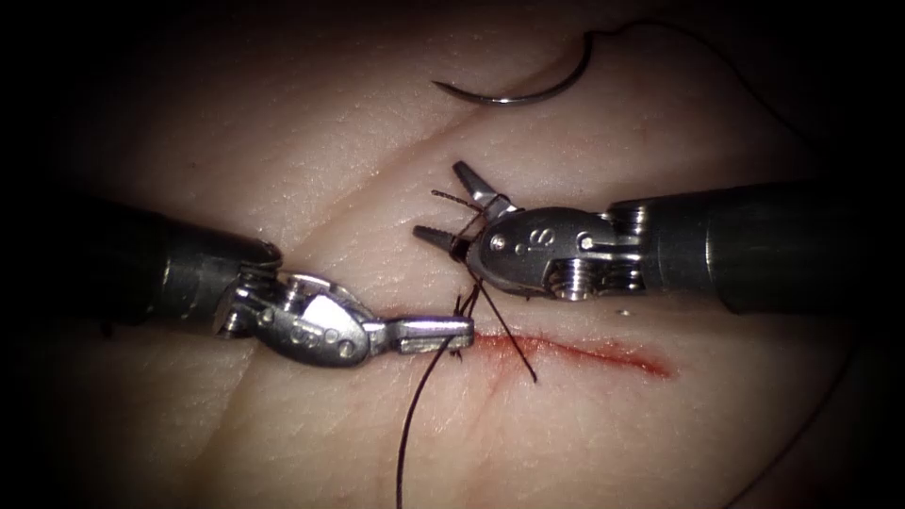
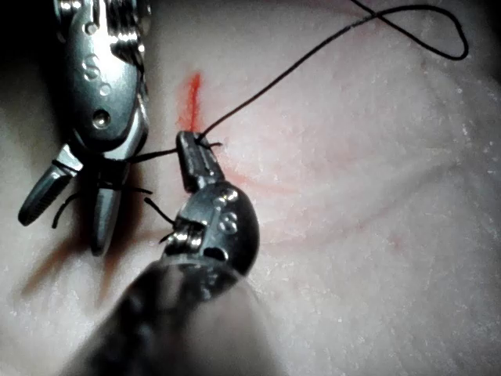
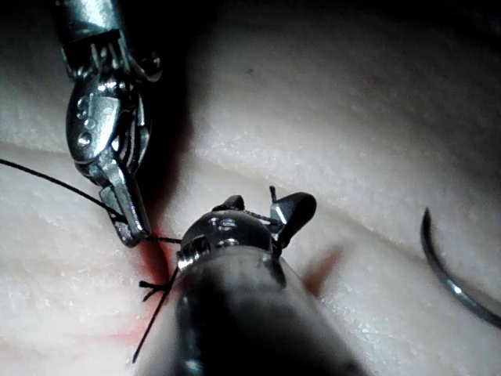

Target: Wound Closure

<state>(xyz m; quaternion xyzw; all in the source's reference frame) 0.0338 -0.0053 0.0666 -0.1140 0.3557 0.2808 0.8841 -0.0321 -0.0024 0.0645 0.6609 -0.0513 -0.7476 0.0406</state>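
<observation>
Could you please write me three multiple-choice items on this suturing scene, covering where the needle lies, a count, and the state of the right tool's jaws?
1. Where is the needle?
A. Lying free on the tissue, away from the cut
B. Held by the left tool
C. Driven through the cut

2. How many tools are shut on the thread?
A. None
B. One
C. Two

3. How do the right tool's jaws stand?
A. Shut on the needle
B. Shut on tissue
C. Open, with thread wrapped around them

Answers:
1 A, the whole curve rests on the surface, untouched.
2 B, the left tool alone clamps thread by the cut.
3 C, the jaws are spread in a V, strands crossing their base.
</observation>
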